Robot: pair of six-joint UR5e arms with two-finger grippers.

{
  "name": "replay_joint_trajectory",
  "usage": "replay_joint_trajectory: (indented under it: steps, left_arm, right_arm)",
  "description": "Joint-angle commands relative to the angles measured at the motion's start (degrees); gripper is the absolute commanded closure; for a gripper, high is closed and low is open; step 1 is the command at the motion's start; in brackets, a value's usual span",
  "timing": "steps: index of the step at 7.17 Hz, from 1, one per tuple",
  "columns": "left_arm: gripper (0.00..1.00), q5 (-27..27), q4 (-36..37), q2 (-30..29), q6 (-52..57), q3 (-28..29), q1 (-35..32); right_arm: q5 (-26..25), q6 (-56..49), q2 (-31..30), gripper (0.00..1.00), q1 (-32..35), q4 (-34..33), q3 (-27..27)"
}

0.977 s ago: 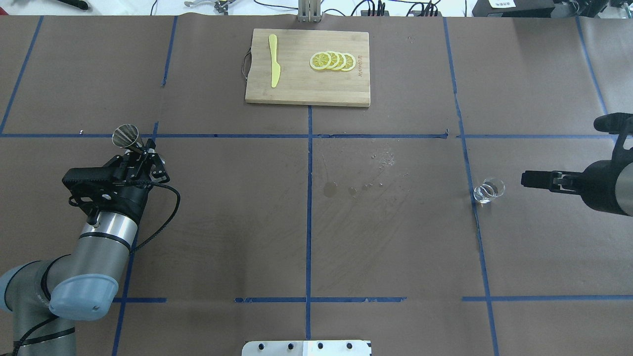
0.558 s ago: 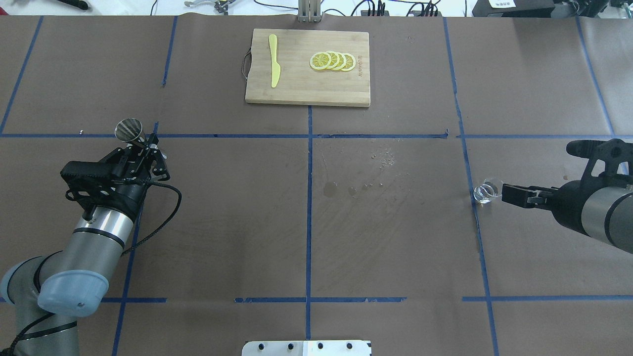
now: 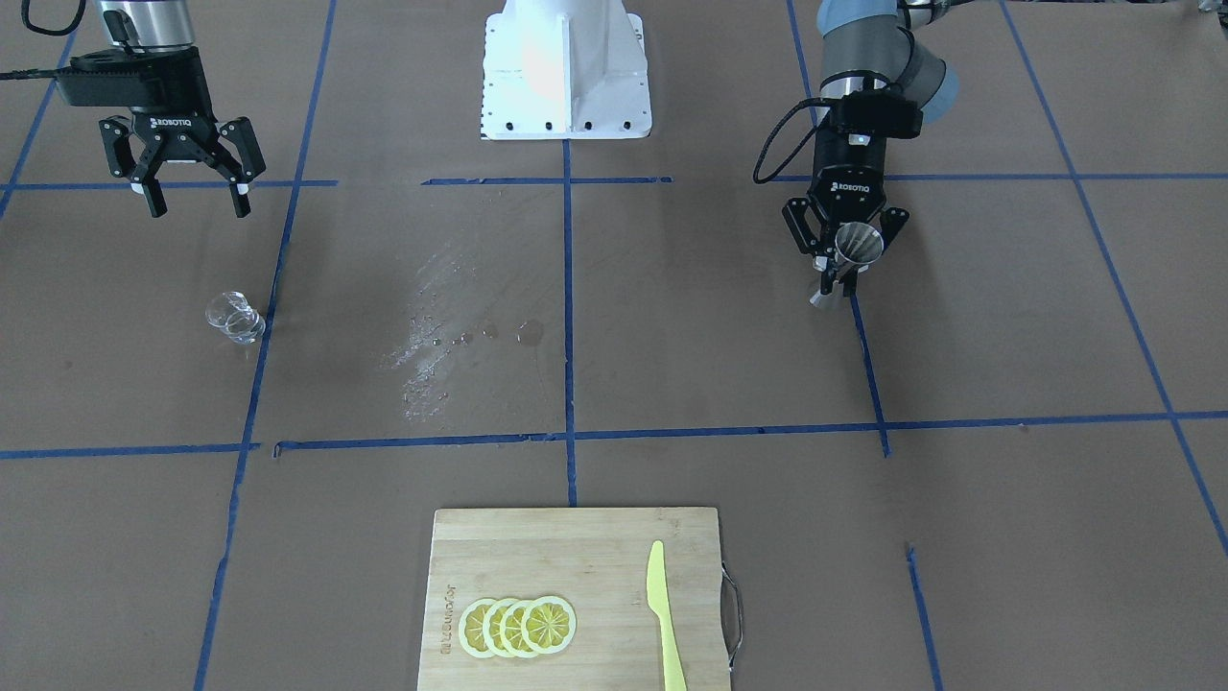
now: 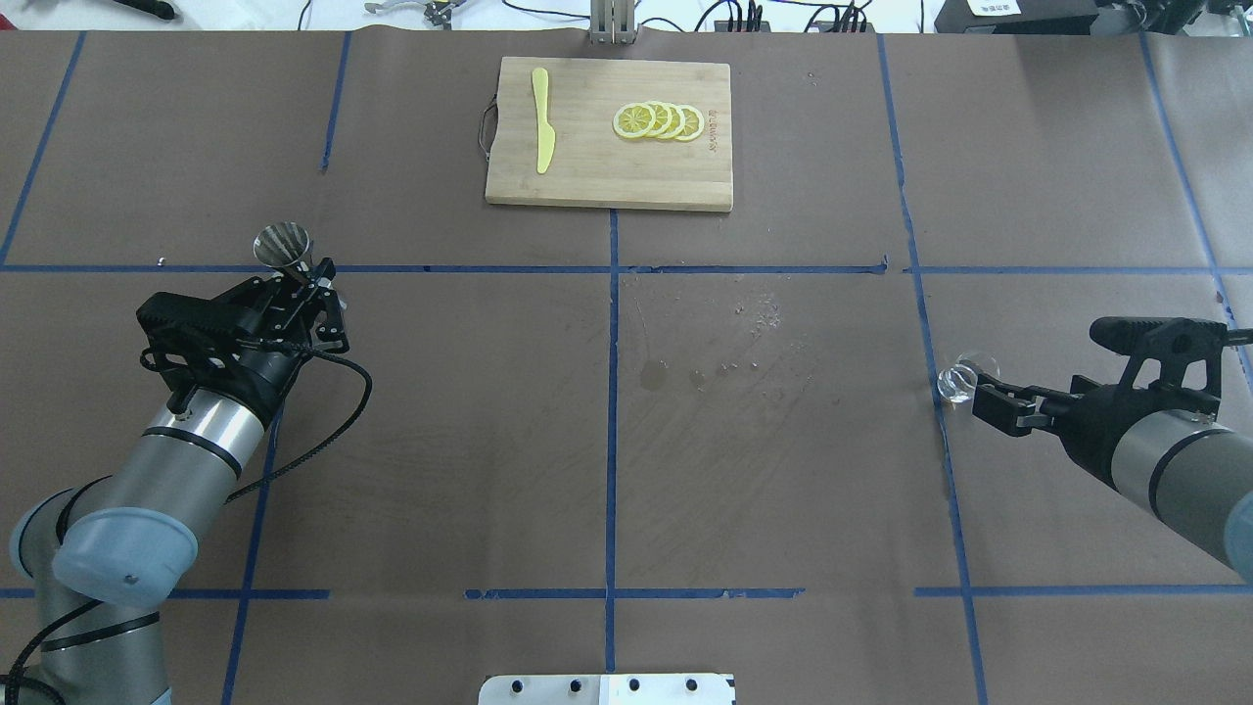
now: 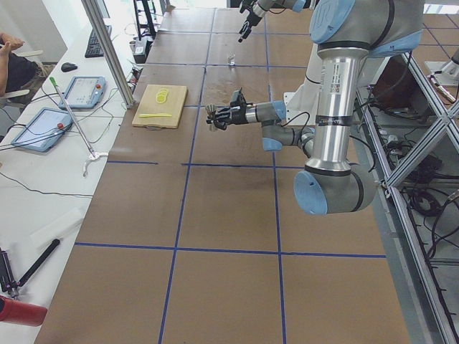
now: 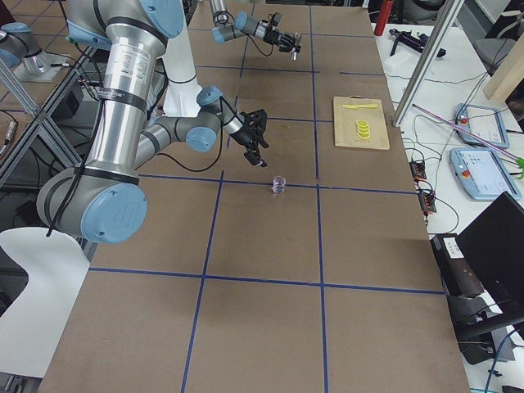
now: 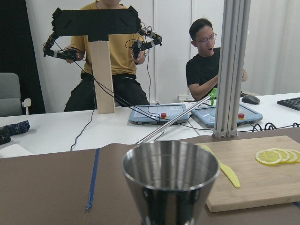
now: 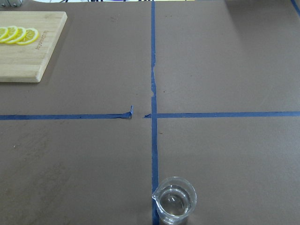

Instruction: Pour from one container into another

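Brown table (image 4: 783,490) (wet patch (image 3: 432,345)), left gripper (image 3: 839,274) clamping jigger (image 3: 859,243), right gripper (image 3: 195,204) spread near glass cup (image 3: 233,317)

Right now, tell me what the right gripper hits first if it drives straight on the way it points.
Probably the small clear round glass cup, standing ahead of the open right gripper; relative height unclear.

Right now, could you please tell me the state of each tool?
Left tool: closed, holding the jigger.
Right tool: open, holding nothing.
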Motion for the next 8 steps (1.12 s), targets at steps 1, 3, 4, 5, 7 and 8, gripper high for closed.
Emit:
replay_joint_trajectory:
  steps: [1, 3, 4, 5, 7, 8]
  left_arm:
    - [1.00, -3.0, -0.2, -1.4, 0.4, 0.2, -0.2]
    - [1.00, -3.1, -0.2, -1.8, 0.4, 0.2, -0.2]
    - [1.00, -3.2, -0.1, -1.8, 0.4, 0.2, -0.6]
    - [1.00, -3.8, -0.1, -1.8, 0.4, 0.2, -1.2]
    - [1.00, -4.0, 0.0, -1.8, 0.4, 0.3, -1.5]
    - [1.00, -4.0, 0.0, -1.8, 0.4, 0.3, -1.6]
  right_arm:
    - [-4.9, -0.5, -4.3, 0.00, -2.1, 10.4, -3.5]
    - [-9.8, -0.3, -4.7, 0.00, -4.8, 10.7, -4.7]
    - [-14.1, -0.2, -4.7, 0.00, -7.1, 14.3, -8.3]
    - [-17.3, -0.2, -4.6, 0.00, -8.6, 21.4, -13.4]
    - [-21.7, -0.3, -3.3, 0.00, -10.6, 22.7, -17.2]
    - [-22.2, -0.4, -0.9, 0.00, -10.7, 22.7, -18.9]
